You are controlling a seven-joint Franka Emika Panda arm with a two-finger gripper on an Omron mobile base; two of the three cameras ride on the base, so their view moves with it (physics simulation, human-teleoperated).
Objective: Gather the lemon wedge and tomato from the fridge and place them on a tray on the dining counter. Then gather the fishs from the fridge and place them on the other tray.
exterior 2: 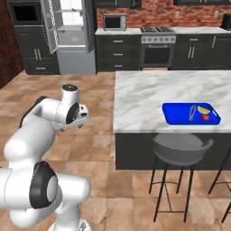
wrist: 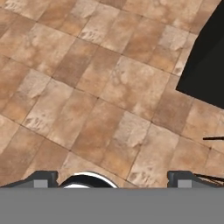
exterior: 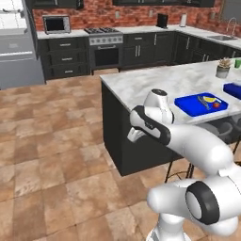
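The dining worktop (exterior 2: 149,97), a long marble-topped island, serves as the landmark: the fridge (exterior 2: 70,36) stands well beyond its far left end against the back wall, with both upper doors swung open onto pale shelves whose contents are too small to make out, and in the left base view it is cut off by the picture's left edge. A grey stool (exterior 2: 180,151) is tucked against the worktop's near side, just below the blue tray (exterior 2: 173,113) that lies near the worktop's near edge. On that tray the yellow lemon wedge (exterior 2: 204,109) sits at the right end with the red tomato (exterior 2: 205,117) just beside it toward the near rim, and a thin silvery utensil (exterior 2: 192,112) lies to their left, too small to read in detail. A second blue tray (exterior: 232,89) lies further along the worktop and is cut off by the edge of the left base view, near a small potted plant (exterior: 223,68). The white arm is folded low beside the worktop's left end, elbow bent, wrist turned down toward the tiled floor (wrist: 87,87). The tool (wrist: 113,177) hangs above the tiles, its two dark tips standing wide apart with nothing between them, and the worktop's dark side panel crosses the upper right corner of the hand view.
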